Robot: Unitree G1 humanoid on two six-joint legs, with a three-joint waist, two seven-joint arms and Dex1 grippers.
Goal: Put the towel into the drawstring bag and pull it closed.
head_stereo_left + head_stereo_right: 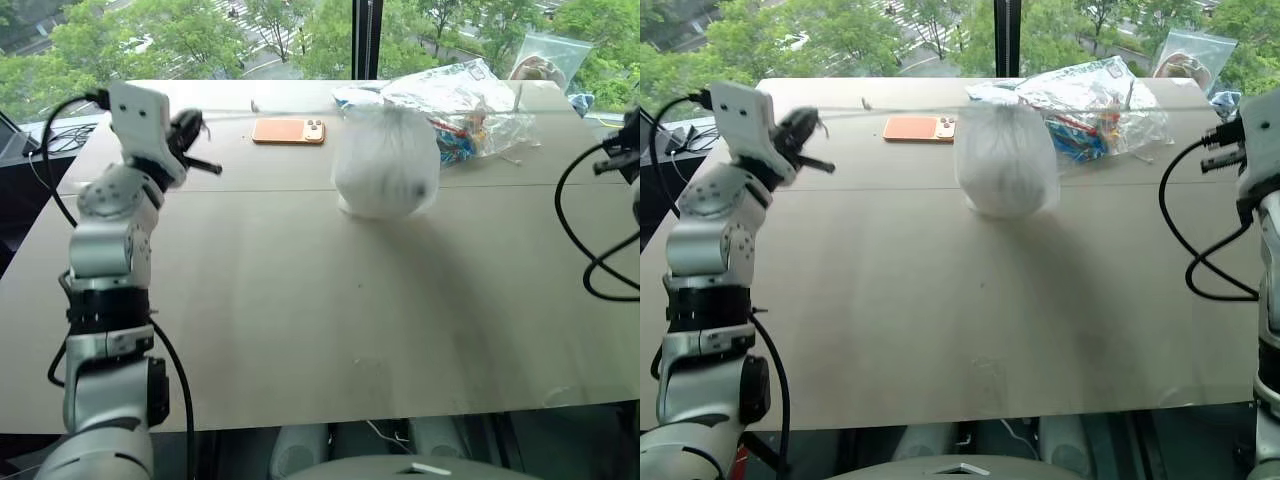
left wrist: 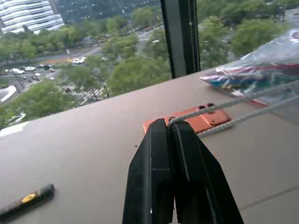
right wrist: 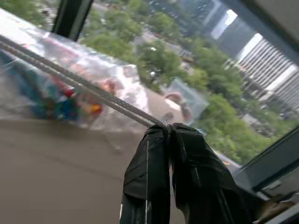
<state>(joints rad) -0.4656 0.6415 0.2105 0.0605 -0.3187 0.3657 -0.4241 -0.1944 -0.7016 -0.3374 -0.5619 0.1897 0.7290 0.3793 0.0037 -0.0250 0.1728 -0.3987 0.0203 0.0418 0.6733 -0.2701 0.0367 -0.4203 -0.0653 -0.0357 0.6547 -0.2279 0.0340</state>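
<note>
- Both grippers pinch the bag's cords: in the left wrist view the left gripper [image 2: 169, 127] has its black fingers pressed together on a white cord [image 2: 219, 105] running off to the right of the frame; in the right wrist view the right gripper [image 3: 167, 128] clamps a cord [image 3: 79, 81] stretching to the upper left.
- The bag [image 1: 386, 160] stands bunched and rounded at upper centre of the left eye view, on the table [image 1: 300, 320]; its mouth looks gathered at the top, with cords drawn taut to either side.
- Judged from this, the step in hand is the closing pull, and it seems nearly done.
- To finish well: pull the two cords apart evenly and level, so the bag neither tips nor slides; ease off once the neck is tight, lest a cord slip from the fingers.
- Contents: a pale bulk fills the bag, presumably the towel; its dark marks cannot be made out through the milky film.
- Behind it, upper right, a clear plastic bag [image 1: 470, 110] holds colourful items; a small zip bag [image 1: 548, 58] lies farther back.
- An orange phone [image 1: 289, 131] lies left of the bag; a pen [image 2: 25, 201] shows at lower left of the left wrist view.
</note>
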